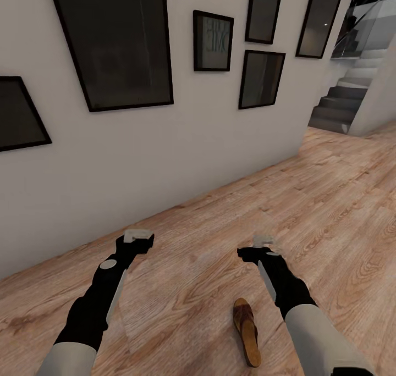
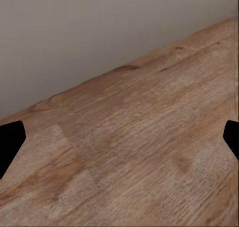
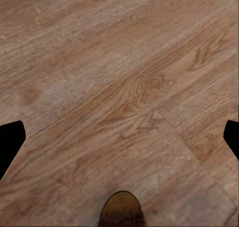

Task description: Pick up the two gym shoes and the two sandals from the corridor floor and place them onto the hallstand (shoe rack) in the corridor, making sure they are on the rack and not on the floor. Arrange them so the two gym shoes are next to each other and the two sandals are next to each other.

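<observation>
One dark brown sandal (image 1: pixel 245 332) lies on the corridor floor (image 1: pixel 209 255), between my two arms and close to my base. Its rounded end (image 3: pixel 121 209) peeks in at the edge of the right wrist view. My right gripper (image 1: pixel 262 245) hovers above the floor just beyond the sandal, open, its dark fingertips (image 3: pixel 11 137) wide apart with bare planks between them. My left gripper (image 1: pixel 138 237) hangs open over the floor near the wall, its fingertips (image 2: pixel 10 142) also far apart and empty. The gym shoes, the other sandal and the hallstand are out of view.
A pale wall (image 1: pixel 165 145) with several dark picture frames (image 1: pixel 115 40) runs along the left, close to my left gripper. Grey stairs (image 1: pixel 344 101) rise at the far right. The wooden floor stretches away toward the stairs.
</observation>
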Available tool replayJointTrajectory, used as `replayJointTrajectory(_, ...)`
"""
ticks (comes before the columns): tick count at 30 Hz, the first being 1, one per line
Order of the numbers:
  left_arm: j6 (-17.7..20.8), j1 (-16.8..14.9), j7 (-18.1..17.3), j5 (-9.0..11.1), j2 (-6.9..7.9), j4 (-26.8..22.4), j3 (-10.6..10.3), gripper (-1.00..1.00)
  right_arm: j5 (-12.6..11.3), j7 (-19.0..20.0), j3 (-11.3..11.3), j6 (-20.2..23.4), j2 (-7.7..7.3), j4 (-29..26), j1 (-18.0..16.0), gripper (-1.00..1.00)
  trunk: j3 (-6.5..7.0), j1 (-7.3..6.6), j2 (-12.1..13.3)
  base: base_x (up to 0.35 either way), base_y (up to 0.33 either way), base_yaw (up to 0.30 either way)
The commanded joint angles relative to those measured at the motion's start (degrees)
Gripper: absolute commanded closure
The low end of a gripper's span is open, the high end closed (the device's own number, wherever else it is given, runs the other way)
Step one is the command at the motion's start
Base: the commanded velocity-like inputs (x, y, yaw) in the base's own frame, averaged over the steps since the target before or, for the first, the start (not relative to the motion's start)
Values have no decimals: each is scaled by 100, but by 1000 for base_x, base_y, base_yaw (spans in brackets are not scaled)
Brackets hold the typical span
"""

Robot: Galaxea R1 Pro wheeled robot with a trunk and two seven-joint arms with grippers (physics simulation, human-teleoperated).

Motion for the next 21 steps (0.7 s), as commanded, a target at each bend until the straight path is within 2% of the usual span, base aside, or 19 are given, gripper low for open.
replayJointTrajectory(1,28,-4,-22,-53,-40,-32,12,-100,41,8,-21,-95,4,243,-4,-100,-4,-2,-3,0,0,0)
replayJointTrajectory(3,34,-3,-21,-54,-168,-82,10,-100,34,5,-34,-674,3,1005,-4,-100,-4,-2,-3,0,0,0)
replayJointTrajectory(5,39,-2,-19,-57,-222,-99,9,-100,30,5,-42,-1113,-6,1348,-3,-100,-4,-2,-3,0,0,0)
replayJointTrajectory(9,120,-2,-15,-58,-267,-113,9,-100,33,-4,-31,-1726,-7,1632,-4,-100,-4,-2,-3,0,0,0)
replayJointTrajectory(15,191,-2,-15,-59,-278,-116,9,-100,8,-1,-27,-1894,-6,1759,-3,-100,-116,11,-9,0,0,0)
replayJointTrajectory(21,198,-3,-17,-59,-279,-117,-11,-100,3,1,-45,-1912,-15,1795,-2,-100,-289,26,-17,0,0,0)
